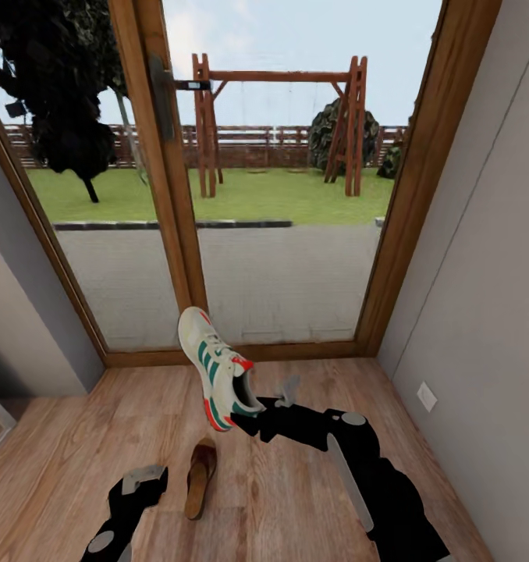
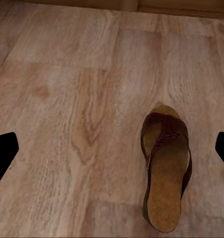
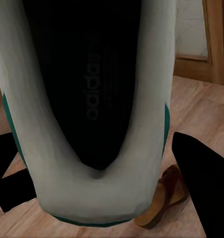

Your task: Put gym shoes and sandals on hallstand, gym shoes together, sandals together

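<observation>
One sneaker [image 1: 216,367] was held aloft by its heel in the right gripper [image 1: 257,411]; left jaws were spread wide above a sandal [image 2: 165,173]. Carrying to the rack was judged next.

Bare wood-plank floor [image 1: 311,499] around lone brown leather sandal [image 1: 200,476], grey wall [image 1: 483,312] close right, wood-framed glass door [image 1: 280,234] ahead

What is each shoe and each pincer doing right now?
White lace-up sneaker with green stripes: lifted off the floor, gripped at its heel.
Brown leather sandal: lying flat on the wood floor.
Right pincer: shut on the sneaker.
Left pincer: open, holding nothing.
</observation>
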